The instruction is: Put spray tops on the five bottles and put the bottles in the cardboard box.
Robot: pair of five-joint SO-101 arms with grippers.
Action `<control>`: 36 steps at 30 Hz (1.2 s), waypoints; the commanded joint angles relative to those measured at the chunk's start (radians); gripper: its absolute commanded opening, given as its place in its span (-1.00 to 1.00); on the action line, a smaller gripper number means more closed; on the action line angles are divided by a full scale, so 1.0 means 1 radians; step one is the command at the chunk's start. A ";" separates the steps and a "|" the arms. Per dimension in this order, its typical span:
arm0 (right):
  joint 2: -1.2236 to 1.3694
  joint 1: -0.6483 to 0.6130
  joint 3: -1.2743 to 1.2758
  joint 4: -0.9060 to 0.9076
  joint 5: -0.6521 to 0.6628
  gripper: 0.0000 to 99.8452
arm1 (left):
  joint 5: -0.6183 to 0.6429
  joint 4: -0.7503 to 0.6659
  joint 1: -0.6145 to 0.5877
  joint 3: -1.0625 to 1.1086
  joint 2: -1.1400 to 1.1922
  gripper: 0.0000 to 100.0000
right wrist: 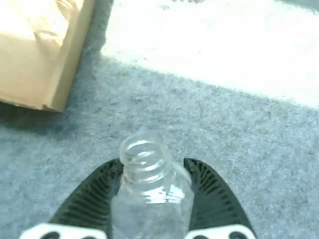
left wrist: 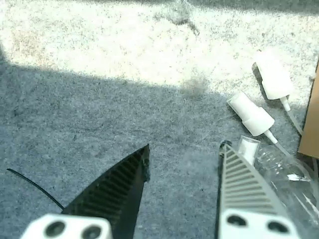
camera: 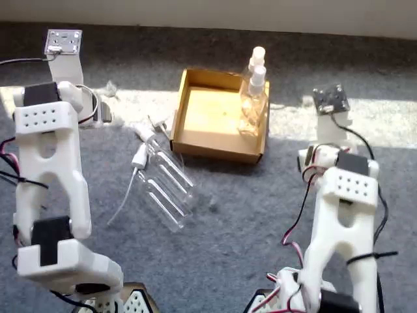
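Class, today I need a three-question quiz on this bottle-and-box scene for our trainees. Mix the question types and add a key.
1. True or false: the bottle held in the right gripper already has a spray top on it.
2. How many capped bottles stand in the cardboard box? A) none B) two C) five
3. Fill in: the left gripper is ____ (open or shut), beside three loose spray tops on the carpet.
Key: 1 false; 2 B; 3 open.

We count five bottles (camera: 251, 107), two wearing spray tops (camera: 258, 54). We can tell three loose tops (left wrist: 251, 115) and one box (camera: 215, 151).
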 commanded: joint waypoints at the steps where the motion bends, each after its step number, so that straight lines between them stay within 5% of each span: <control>1: -0.272 -0.065 0.268 -0.059 -0.009 -0.99 | -0.048 0.146 0.033 -0.331 0.222 -0.58; 9: -0.618 -0.199 0.421 0.147 -0.011 -0.99 | -0.181 0.276 0.209 -0.582 0.492 -0.58; 14: -0.765 -0.242 0.427 0.260 -0.054 -0.99 | -0.129 0.275 0.206 -0.599 0.599 -0.58; 36: -0.820 -0.248 0.432 0.263 -0.064 -0.99 | -0.298 0.396 0.196 -0.545 0.638 -0.71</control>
